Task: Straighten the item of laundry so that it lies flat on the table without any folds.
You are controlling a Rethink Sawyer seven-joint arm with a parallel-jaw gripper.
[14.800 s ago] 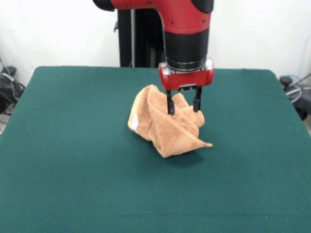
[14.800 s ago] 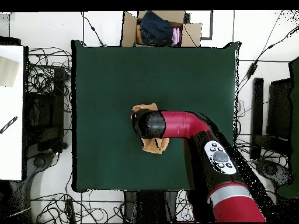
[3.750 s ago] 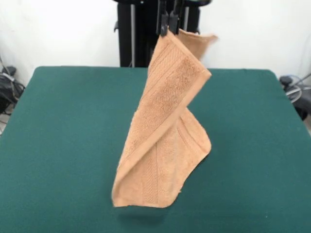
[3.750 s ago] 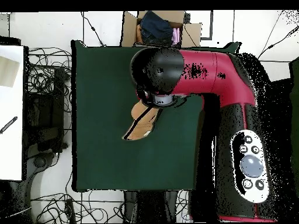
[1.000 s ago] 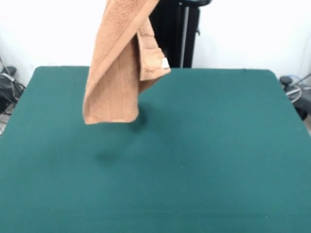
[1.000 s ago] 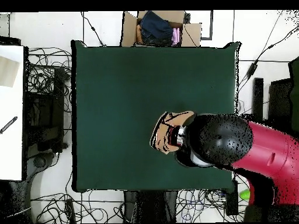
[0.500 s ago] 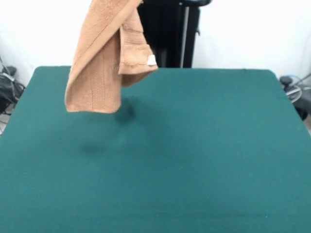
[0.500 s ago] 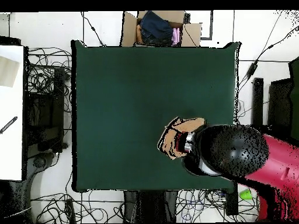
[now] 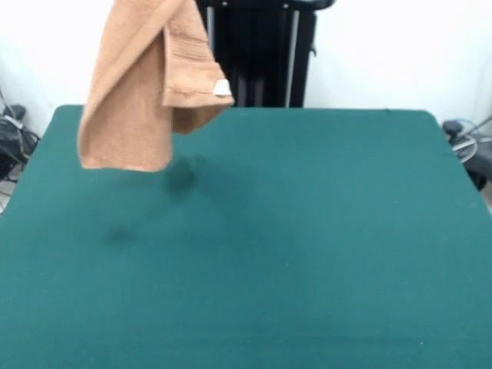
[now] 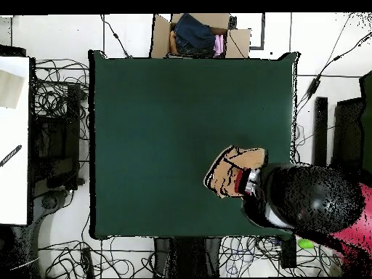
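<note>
The orange towel (image 9: 142, 84) hangs in the air at about ten o'clock in the front view, high over the green tabletop (image 9: 307, 246) and not touching it. It is folded over on itself, and a small white tag (image 9: 221, 88) shows on its right flap. Its dark shadow (image 9: 181, 175) lies on the felt just below. From above, the towel shows beside the arm (image 10: 309, 200), with the tool closed on it.

towel (image 9: 138, 92) | lifted off table (image 9: 307, 231) | carried twd table corner, hanging
</note>
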